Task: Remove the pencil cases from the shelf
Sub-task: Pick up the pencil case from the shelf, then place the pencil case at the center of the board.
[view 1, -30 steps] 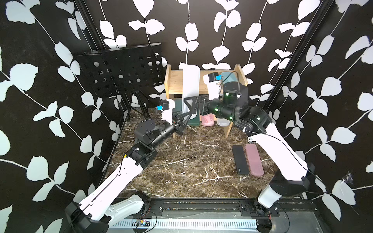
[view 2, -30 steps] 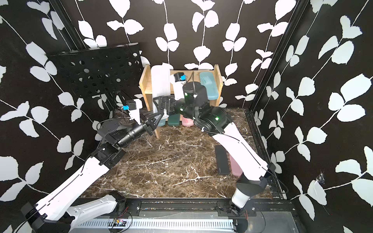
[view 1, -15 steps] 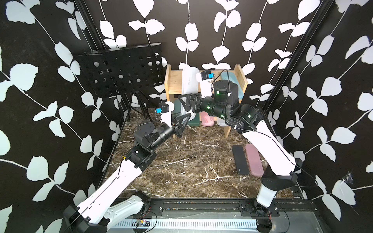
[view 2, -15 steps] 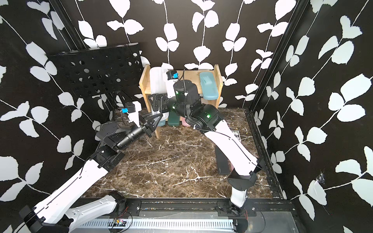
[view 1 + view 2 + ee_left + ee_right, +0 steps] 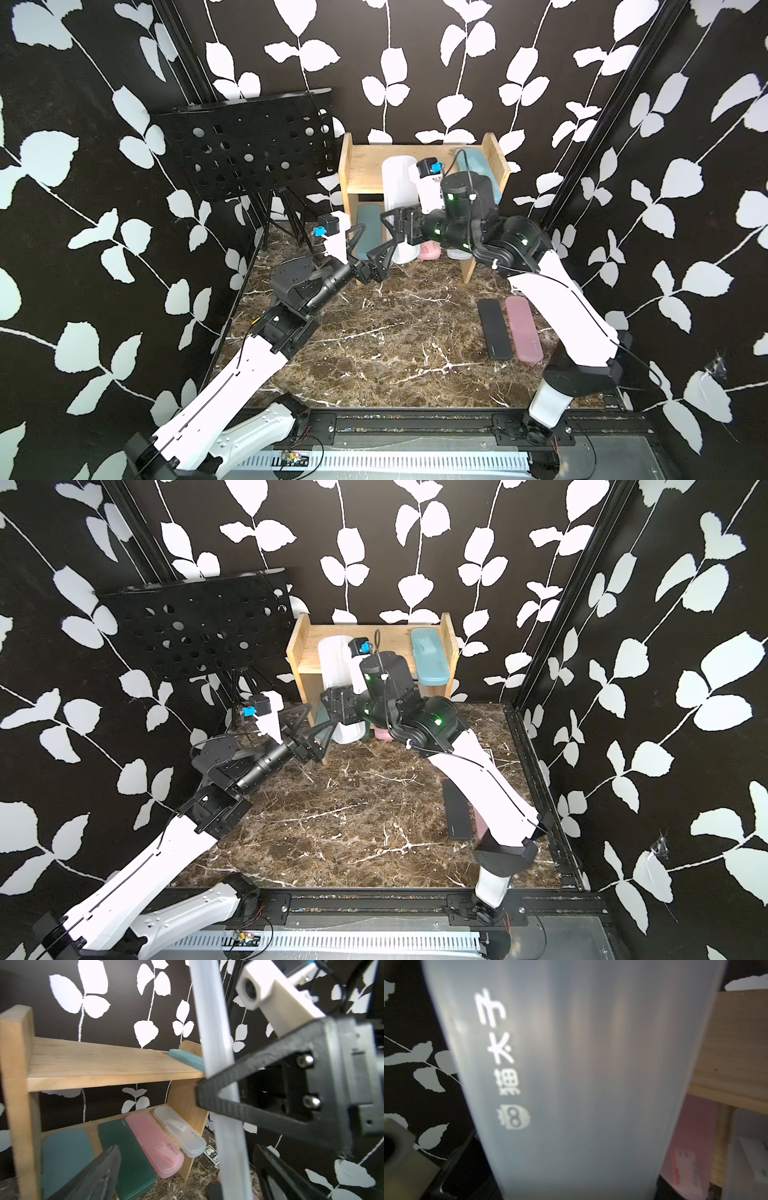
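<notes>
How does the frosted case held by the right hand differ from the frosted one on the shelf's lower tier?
Pose: the held case stands steeply on end before the shelf; the shelved case lies flat on the lower tier. State: the held case is gripped by the right hand, off the shelf; the shelved case sits untouched beside a pink case. Both are frosted, translucent, with rounded ends.

Shelf (image 5: 365, 172): light wood, two tiers, upper centre in both top views.
Upper tier: upper teal case (image 5: 430, 658) lies flat at the frame-right end.
Lower tier, from frame left: lower teal case (image 5: 64, 1159), dark green case (image 5: 128, 1157), shelved pink case (image 5: 153, 1142), shelved clear case (image 5: 180, 1132), all flat.
Raised clear case (image 5: 397, 178): frosted, near-upright, before the shelf.
Black case (image 5: 493, 328) and loose pink case (image 5: 524, 328) lie parallel, side by side, on the tabletop (image 5: 395, 353), centre right.
</notes>
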Controlling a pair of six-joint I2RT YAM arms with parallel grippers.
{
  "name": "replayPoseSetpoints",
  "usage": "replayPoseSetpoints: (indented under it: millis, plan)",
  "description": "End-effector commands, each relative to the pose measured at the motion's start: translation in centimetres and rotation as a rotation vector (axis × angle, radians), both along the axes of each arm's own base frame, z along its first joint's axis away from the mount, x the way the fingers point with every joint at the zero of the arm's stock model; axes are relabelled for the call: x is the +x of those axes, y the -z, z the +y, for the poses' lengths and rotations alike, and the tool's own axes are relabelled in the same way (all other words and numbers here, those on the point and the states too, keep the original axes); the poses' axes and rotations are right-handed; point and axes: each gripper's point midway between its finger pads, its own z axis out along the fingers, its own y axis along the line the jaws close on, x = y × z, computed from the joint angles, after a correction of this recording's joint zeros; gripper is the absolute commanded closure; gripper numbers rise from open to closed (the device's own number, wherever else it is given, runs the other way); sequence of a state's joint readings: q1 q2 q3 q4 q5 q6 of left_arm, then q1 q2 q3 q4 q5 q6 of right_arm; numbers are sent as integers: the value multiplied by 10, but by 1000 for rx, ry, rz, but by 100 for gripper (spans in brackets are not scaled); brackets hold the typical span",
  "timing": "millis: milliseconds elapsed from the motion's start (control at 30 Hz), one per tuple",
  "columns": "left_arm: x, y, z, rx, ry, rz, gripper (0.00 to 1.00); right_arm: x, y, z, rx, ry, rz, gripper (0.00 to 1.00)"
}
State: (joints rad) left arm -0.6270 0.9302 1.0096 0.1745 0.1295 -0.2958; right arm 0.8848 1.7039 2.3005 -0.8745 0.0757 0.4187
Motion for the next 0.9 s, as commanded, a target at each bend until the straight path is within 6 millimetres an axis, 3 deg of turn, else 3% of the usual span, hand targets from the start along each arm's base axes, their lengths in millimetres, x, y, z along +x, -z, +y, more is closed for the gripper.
replayPoseSetpoints:
  millis: [0, 200, 400, 567, 867]
  plan:
    - [-1, -8, 27, 9, -131, -1, 1, -15, 31, -59, -125, 83, 78, 35]
    - [-1, -8, 44, 39, -210, 13, 1, -46, 151, -113, -214, 186, 382, 36]
    - [11, 2, 28, 25, -166, 74, 1, -61, 251, -145, -303, 283, 605, 36]
    - [20, 15, 14, 22, -132, 124, 1, -54, 304, -153, -382, 321, 681, 37]
    - [24, 30, 10, 41, -123, 167, 1, -41, 370, -164, -445, 358, 761, 38]
